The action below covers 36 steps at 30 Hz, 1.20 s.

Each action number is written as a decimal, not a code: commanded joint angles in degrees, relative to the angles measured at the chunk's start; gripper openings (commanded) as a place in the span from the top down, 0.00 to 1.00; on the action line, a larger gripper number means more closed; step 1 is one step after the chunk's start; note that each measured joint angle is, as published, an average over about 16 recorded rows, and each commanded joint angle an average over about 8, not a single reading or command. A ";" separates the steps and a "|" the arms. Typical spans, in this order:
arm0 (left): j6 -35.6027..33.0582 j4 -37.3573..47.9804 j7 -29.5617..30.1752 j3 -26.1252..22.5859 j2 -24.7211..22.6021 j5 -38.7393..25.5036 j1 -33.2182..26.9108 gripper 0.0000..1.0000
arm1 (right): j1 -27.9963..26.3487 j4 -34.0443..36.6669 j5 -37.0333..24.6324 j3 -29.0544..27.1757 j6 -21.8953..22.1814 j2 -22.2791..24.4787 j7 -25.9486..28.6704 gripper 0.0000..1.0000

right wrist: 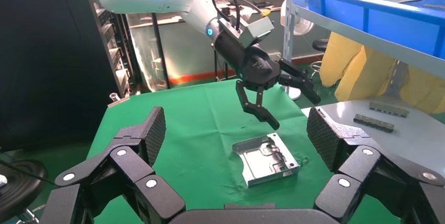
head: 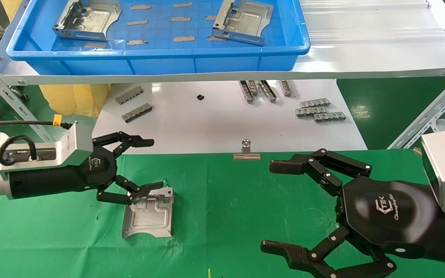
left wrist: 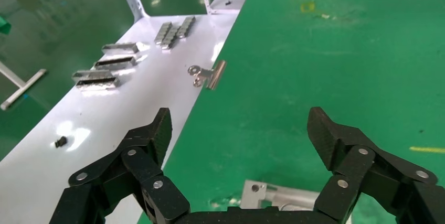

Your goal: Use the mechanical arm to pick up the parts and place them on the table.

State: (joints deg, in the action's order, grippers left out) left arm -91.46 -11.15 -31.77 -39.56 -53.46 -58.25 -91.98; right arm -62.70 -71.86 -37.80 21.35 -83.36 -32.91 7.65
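The left gripper hangs spread wide over the far-left stretch of the green table, its lower finger just above the far rim of a stamped metal part, and the right wrist view shows clear air between fingertip and plate, so nothing is in its grasp. That part lies flat on the cloth, folded rim up, arched cut-out toward the robot, looking set down and let go, with the hand poised right above where it landed. Out to the right, the right gripper is parked high over the table, fingers splayed and empty, well apart from the plate and clear of the left arm's path. Beyond the cloth's far edge, pinned by a silver binder clip, small grey notched bars sit scattered on the white board. Up on the shelf, the blue tray holds two more parts, one at its left and one at its right, among grey tape bits. Judging by that, one plate is delivered and two remain, so the left arm likely has to lift and reach up to the tray.
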 commanded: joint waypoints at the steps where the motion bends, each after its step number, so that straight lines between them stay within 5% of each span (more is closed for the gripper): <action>1: 0.18 -1.94 1.32 0.73 0.57 0.51 0.95 0.00 | 0.00 0.00 0.00 0.00 0.00 0.00 0.00 0.00; 36: 3.90 -42.26 28.79 15.93 12.48 11.10 20.59 0.00 | 0.00 0.00 0.01 0.01 0.00 0.00 -0.01 0.00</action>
State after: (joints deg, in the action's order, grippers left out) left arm -87.56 -53.43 -2.97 -23.62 -40.97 -47.15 -71.38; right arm -62.70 -71.86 -37.79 21.36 -83.36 -32.90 7.64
